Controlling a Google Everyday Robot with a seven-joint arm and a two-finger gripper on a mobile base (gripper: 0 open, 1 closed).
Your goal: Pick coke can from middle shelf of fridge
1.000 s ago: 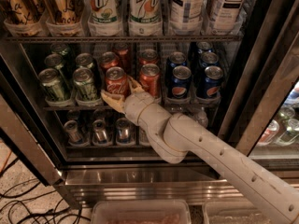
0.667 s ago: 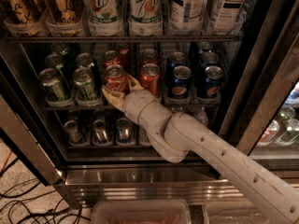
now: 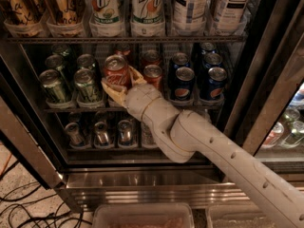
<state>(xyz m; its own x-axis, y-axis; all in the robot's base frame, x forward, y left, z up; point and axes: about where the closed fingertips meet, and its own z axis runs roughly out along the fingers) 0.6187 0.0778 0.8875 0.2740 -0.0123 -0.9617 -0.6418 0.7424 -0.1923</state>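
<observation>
- Closest in, a clear plastic bin (image 3: 142, 213) sits at the bottom edge, with some dark cables (image 3: 28, 212) lying loose on the floor to its left.
- The arm (image 3: 228, 160) comes in from the bottom right and angles up and left, crossing the fridge (image 3: 142, 180) above its steel base.
- The bottom rack (image 3: 76, 148) holds a row of small cans (image 3: 99, 132) seen top-on. The arm's elbow hides the right end of that row.
- The end effector (image 3: 120, 81) is at the front of the middle shelf (image 3: 66, 109), a bit left of centre.
- Its fingers (image 3: 111, 90) sit on both sides of the coke can (image 3: 116, 69), clamped on the lower half as far as I can see, so it's gripping that can.
- That can is the front one in its lane and stands pretty much upright, silver top showing.
- Green cans (image 3: 88, 82) are just to its left, another red can (image 3: 153, 75) is just to its right, and Pepsi cans (image 3: 183, 82) fill the right-hand lanes.
- More cans line up behind those, going dark toward the back.
- The top rack is all tall bottles: 7UP bottles (image 3: 147, 8) in the middle, tea bottles (image 3: 190, 6) to the right and brown drink bottles (image 3: 61, 6) to the left.
- The dark door frame (image 3: 266, 80) runs down the right side.
</observation>
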